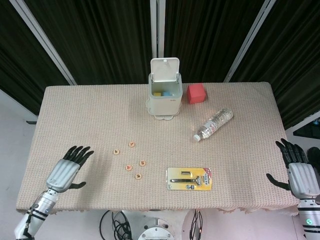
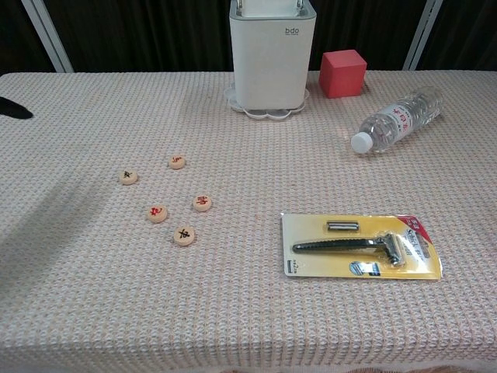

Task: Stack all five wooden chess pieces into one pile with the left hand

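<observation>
Five wooden chess pieces (image 2: 168, 200) lying flat and apart in a loose cluster left of centre on the table (image 1: 90, 110), none stacked. Left hand (image 1: 66, 169) over the near left of the cloth, fingers spread, holding nothing, well left of the pieces; right hand (image 1: 299, 172) at the near right edge, fingers likewise apart and empty. Farther right: packaged razor (image 2: 361, 245), fallen water bottle (image 2: 396, 118), red cube (image 2: 343, 73) and small lidded bin (image 2: 272, 53)

A beige woven cloth covers the worktop (image 1: 90, 107); black curtains (image 1: 105, 40) with pale metal rails hang at twelve o'clock.
</observation>
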You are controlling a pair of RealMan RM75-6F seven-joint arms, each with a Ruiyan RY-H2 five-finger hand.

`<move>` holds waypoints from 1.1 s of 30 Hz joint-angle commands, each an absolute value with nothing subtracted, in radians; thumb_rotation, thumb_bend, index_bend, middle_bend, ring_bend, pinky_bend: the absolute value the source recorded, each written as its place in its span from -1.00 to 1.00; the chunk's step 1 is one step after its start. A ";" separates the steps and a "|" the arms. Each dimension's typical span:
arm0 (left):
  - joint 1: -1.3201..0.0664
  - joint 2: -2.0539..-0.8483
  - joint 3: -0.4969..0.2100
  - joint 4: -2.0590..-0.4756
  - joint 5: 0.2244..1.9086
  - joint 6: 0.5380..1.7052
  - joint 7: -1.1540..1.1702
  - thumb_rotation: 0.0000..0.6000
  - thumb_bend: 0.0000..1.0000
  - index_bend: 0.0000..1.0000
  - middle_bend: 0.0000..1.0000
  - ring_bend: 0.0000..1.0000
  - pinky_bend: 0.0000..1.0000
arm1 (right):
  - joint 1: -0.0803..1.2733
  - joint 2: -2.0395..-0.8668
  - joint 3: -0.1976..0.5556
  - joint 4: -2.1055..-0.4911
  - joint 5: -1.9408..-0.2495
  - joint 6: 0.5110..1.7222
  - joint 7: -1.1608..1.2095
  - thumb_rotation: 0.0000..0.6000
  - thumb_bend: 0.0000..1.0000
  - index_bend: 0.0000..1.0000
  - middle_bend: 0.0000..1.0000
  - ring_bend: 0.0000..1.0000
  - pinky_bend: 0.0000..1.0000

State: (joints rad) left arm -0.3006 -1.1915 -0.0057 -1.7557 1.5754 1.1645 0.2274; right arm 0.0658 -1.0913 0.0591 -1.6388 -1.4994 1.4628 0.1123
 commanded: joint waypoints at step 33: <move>-0.614 -1.529 -0.074 -1.546 1.394 0.870 0.256 1.00 -0.50 -0.46 -0.93 -1.00 -1.00 | 0.043 -1.081 0.047 -1.631 -1.513 1.488 0.176 1.00 -0.73 -1.00 -1.00 -1.00 -1.00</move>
